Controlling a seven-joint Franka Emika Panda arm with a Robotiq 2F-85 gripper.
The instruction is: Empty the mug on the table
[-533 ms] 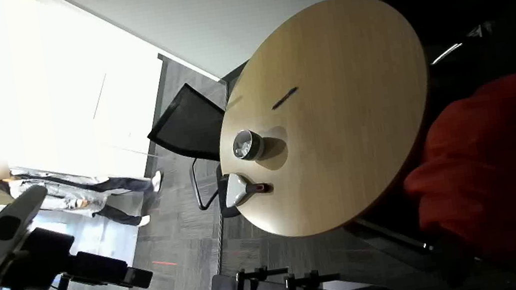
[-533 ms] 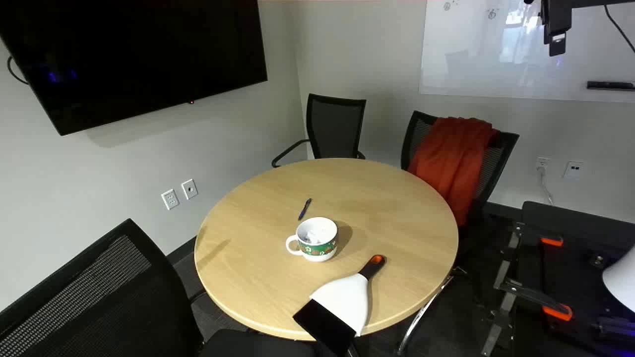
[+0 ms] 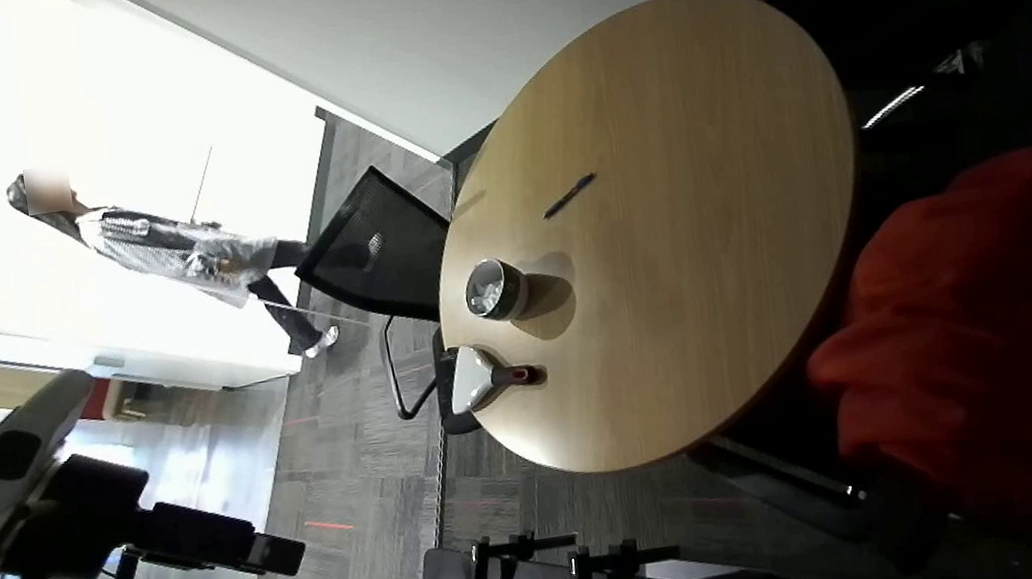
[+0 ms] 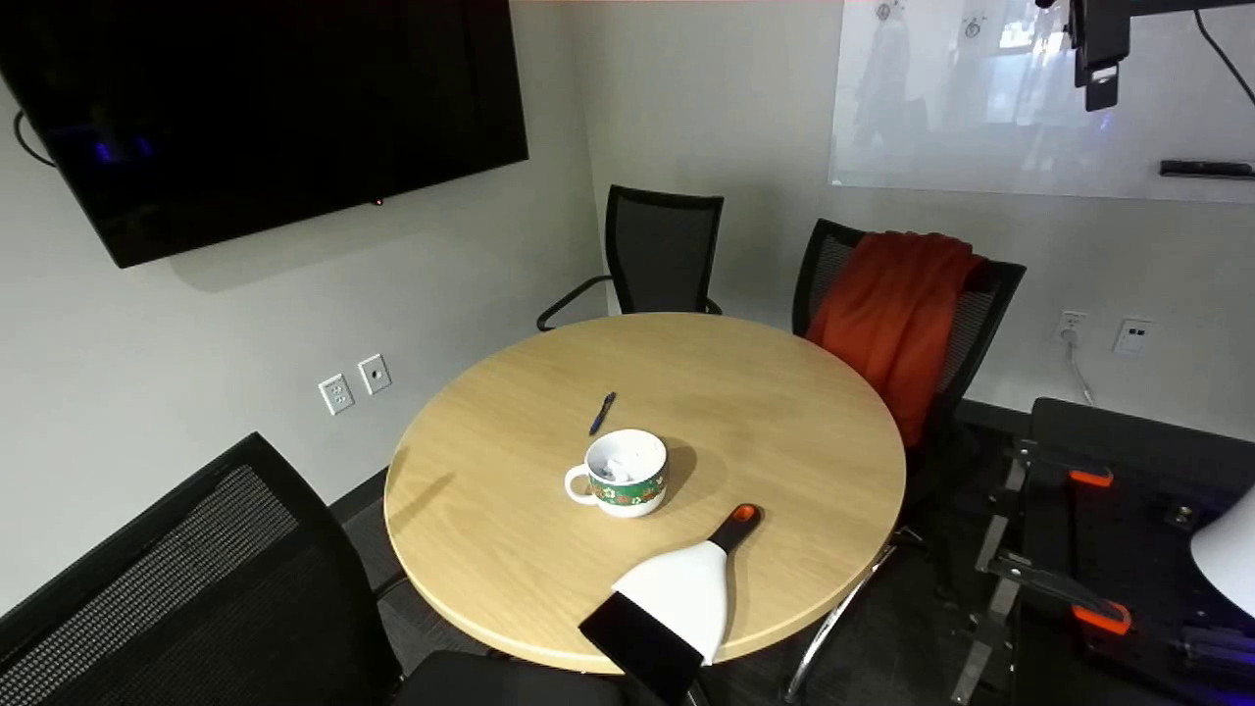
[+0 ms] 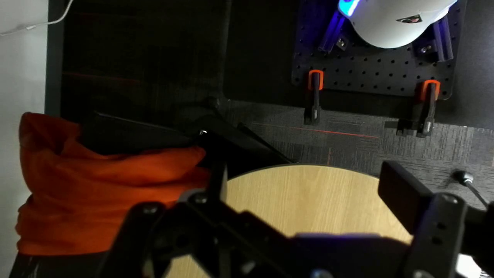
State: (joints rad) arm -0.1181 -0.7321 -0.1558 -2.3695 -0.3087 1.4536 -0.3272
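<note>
The mug is white with a green, flower-patterned band and a handle. It stands upright on the table and also shows in an exterior view, where it looks grey. White crumpled pieces lie inside it. The table is round with a light wooden top. My gripper is open and empty in the wrist view, with table top between its spread fingers. It hangs high, away from the mug, at the left in an exterior view and at the upper right in an exterior view. The mug is outside the wrist view.
A white fan-shaped tool with a dark handle lies beside the mug, overhanging the table edge. A pen lies behind the mug. Chairs surround the table, one with a red cloth. The robot's base has orange clamps near it.
The person in the background has walked to a different spot. My arm, the mug and the other table items have not visibly moved.
</note>
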